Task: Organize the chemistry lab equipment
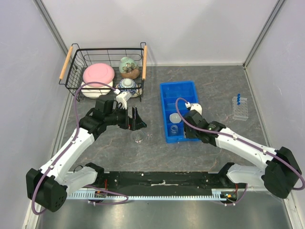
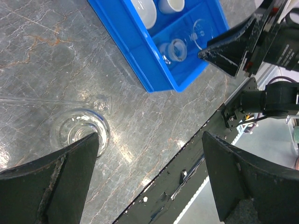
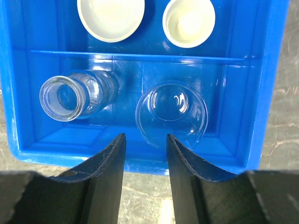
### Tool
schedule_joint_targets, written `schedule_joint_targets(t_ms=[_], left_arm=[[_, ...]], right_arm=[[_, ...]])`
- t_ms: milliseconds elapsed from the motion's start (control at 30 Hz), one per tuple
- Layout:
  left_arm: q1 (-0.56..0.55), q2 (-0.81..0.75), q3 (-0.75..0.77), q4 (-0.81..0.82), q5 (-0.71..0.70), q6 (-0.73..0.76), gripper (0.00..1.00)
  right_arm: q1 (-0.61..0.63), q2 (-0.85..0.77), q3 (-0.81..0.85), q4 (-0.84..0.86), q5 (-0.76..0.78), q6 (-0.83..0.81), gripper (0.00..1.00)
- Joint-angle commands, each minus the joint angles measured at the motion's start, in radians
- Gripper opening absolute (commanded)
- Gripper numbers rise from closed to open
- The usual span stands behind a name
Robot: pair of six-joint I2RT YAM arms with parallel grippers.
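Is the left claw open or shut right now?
Open. The left gripper has its fingers wide apart, with nothing gripped between them.

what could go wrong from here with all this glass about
1. The upright flask on the table sits well below the open left gripper, not centred; coming down like that could tip it into the thin glass piece beside it.
2. The right gripper hangs at the near wall of the blue tray, right by a clear round glass and a tipped flask; a careless move might knock glass on glass.
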State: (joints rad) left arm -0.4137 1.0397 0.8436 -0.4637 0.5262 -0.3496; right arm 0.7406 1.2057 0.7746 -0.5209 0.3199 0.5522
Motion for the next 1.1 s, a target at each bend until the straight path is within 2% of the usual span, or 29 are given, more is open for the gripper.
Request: schedule_joint_targets(t_ms=[0,167,333,633,800,1067], left_arm=[[0.003,-0.029,-0.005,0.017,-0.005,0.023,0.98],[0.003,-0.026,-0.003,0.017,-0.002,0.023,0.98],[0.003,-0.024,-0.001,0.01,-0.018,0.024,0.98],[0.001,0.003,0.006,-0.019,-0.08,0.031,0.98],[0.0,0.046,0.035,-0.058,-0.13,0.023,0.96],[0.0,0.094,0.133,-0.263,-0.233,0.0,0.92]], right_arm=[[0.055,-0.078,-0.058,-0.091,0.011,0.098,0.47],[0.135,-0.153,-0.078,-0.169,0.038,0.17,0.47],[0.278,-0.182,-0.072,-0.229,0.099,0.271,0.47],[0.552,-0.095,-0.012,-0.304,0.251,0.485,0.47],[0.598,-0.067,0.096,-0.398,0.387,0.509,0.47],[0.599,-0.092,0.276,-0.544,0.511,0.445,0.49]])
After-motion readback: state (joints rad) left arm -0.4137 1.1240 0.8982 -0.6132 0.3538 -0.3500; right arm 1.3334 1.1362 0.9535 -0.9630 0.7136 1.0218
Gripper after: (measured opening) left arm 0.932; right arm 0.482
